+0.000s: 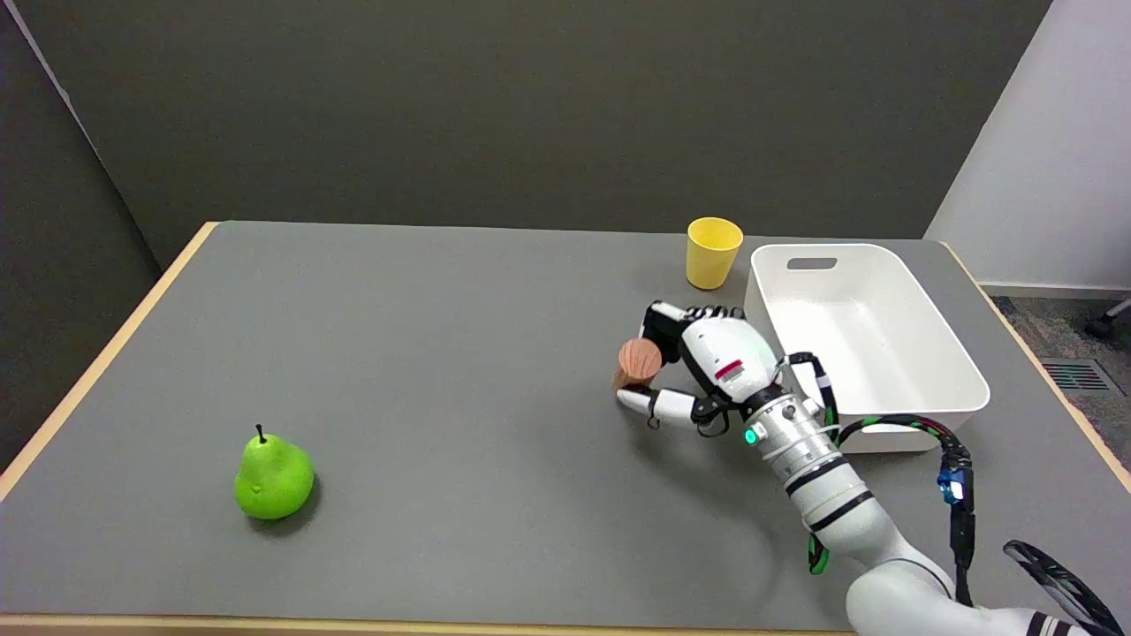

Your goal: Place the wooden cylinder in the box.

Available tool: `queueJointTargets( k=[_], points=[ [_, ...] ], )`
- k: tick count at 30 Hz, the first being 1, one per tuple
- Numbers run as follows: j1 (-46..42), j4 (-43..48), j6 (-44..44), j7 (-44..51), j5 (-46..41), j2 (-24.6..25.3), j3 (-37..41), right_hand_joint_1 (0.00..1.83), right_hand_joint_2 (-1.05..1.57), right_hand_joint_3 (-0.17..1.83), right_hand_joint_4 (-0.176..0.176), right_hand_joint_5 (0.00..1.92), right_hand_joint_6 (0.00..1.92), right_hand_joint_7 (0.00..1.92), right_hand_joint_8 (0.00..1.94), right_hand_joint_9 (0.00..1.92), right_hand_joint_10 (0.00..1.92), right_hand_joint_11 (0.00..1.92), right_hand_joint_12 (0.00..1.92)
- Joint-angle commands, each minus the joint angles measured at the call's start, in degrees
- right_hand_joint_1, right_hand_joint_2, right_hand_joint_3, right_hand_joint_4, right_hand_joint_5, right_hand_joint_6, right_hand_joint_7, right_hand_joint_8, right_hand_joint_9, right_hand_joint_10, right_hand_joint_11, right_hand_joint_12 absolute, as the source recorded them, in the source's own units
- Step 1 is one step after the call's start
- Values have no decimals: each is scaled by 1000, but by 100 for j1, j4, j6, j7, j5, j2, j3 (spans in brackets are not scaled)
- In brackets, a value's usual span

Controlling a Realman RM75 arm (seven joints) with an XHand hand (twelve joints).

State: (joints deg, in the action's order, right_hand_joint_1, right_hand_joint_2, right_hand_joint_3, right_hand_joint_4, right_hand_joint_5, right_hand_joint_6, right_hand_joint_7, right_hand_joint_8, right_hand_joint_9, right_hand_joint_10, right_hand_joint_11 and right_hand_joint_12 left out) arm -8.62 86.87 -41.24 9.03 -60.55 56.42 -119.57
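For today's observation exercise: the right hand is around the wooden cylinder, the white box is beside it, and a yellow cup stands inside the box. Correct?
Not quite. The head view shows the yellow cup outside the white box, on the table beside its far left corner. The right hand and wooden cylinder are as stated.

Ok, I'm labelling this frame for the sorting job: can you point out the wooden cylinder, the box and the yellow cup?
wooden cylinder [639,359], head view, on its round top face.
box [919,311], head view, on its right inner wall.
yellow cup [709,262], head view, on its outer side wall.
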Motion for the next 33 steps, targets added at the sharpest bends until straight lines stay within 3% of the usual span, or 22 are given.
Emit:
queueJointTargets(
  k=[1, 9, 15, 22, 33],
  points=[
    [28, 546, -594, 11, 881, -109, 595, 1176, 1092, 310, -78, 635, 1585, 885, 1216, 775, 1322, 588, 1670],
    [-100, 820, -726, 88, 1167, -153, 1308, 1177, 1084, 323, -77, 638, 1580, 890, 1217, 782, 1318, 599, 1666],
    [-462, 1106, -1011, 1028, 1070, -261, 2064, 1177, 1087, 317, -79, 637, 1577, 891, 1217, 786, 1309, 608, 1663],
    [-1033, 1254, -1551, 1895, 606, -290, 2694, 1177, 1087, 316, -79, 636, 1572, 893, 1218, 793, 1305, 618, 1661],
    [-1462, 418, -2152, 2012, -611, -330, 2835, 1174, 1088, 317, -73, 636, 1574, 889, 1222, 798, 1301, 622, 1659]
  ],
)
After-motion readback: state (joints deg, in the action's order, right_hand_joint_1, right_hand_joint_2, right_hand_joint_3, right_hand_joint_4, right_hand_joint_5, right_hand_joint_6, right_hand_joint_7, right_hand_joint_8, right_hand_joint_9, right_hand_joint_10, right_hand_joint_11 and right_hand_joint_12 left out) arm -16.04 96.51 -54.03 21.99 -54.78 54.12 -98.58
